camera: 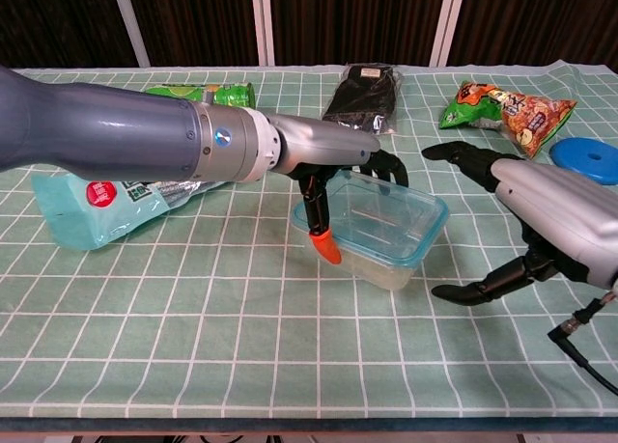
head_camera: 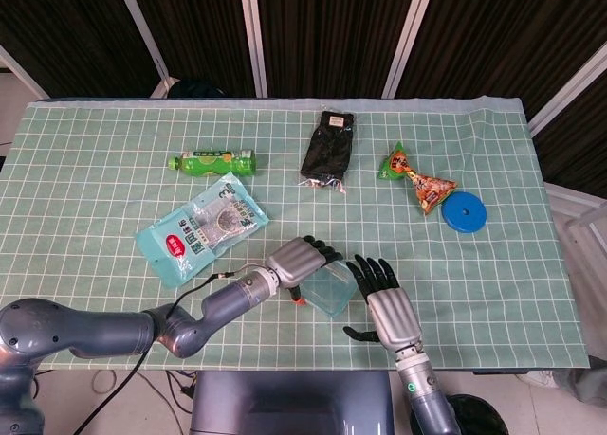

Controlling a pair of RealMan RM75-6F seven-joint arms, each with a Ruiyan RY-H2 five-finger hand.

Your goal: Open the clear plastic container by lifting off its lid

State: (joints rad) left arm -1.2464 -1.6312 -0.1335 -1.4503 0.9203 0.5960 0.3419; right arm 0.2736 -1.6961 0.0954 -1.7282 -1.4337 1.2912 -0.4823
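The clear plastic container [head_camera: 332,289] [camera: 379,238] sits on the green checked cloth near the front edge, its blue-rimmed lid [camera: 401,207] in place. My left hand [head_camera: 301,258] [camera: 340,165] grips it from the left: fingers hooked over the far rim, the orange-tipped thumb pressed against the near wall. My right hand [head_camera: 384,299] [camera: 541,209] is open with fingers spread, just to the right of the container and apart from it. Its thumb points left toward the container.
A teal snack pouch [head_camera: 199,228] [camera: 116,197] lies left of the container. Farther back are a green bottle [head_camera: 211,161], a black packet [head_camera: 330,146], a green-orange snack bag [head_camera: 417,179] [camera: 507,107] and a blue disc [head_camera: 465,211] [camera: 585,159].
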